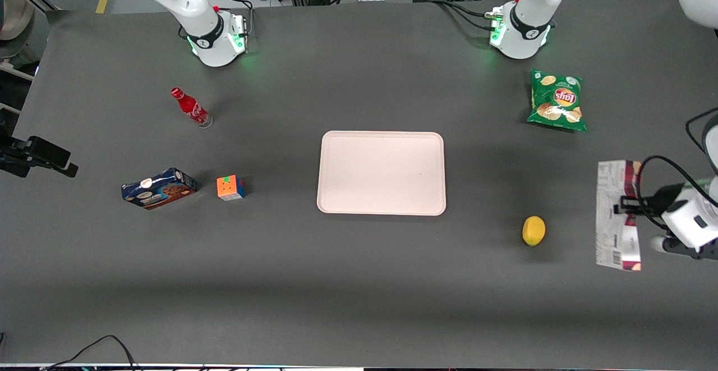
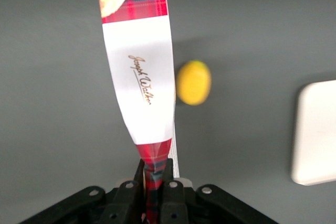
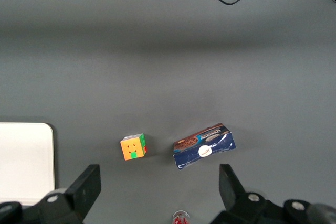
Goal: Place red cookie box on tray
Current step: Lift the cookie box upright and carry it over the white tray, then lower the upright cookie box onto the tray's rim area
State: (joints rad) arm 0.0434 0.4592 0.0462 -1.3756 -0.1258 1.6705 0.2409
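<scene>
The red cookie box [image 1: 612,214] is a long slim box showing its white printed side, held off the table at the working arm's end. My gripper [image 1: 628,207] is shut on it, pinching the narrow plaid edge near the middle. In the left wrist view the box [image 2: 139,77] shows its white label band and red plaid, with the gripper [image 2: 154,182] clamped on its crumpled near end. The pale pinkish-cream tray [image 1: 381,173] lies flat and bare at mid-table, well away from the box toward the parked arm. A corner of the tray [image 2: 315,129] shows in the wrist view.
A yellow lemon [image 1: 533,230] lies on the table between the held box and the tray. A green chip bag [image 1: 556,100] lies near the working arm's base. Toward the parked arm's end are a colour cube [image 1: 230,187], a dark blue cookie box [image 1: 158,188] and a red bottle [image 1: 190,107].
</scene>
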